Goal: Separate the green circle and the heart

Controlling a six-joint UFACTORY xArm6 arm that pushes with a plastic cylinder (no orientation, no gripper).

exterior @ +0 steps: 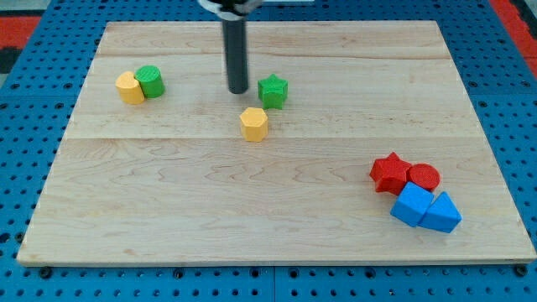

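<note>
The green circle (151,80) sits near the view's upper left on the wooden board (168,210), touching the yellow heart (129,87) on its left. My tip (238,90) is the lower end of a dark rod coming down from the view's top centre. It stands well to the right of that pair, just left of a green star (273,91) and above a yellow hexagon (253,123). It touches no block.
At the view's lower right a red star (389,172), a red circle (424,177), a blue cube (411,204) and a blue triangle (442,212) are clustered together. The board lies on a blue pegboard surface (25,168).
</note>
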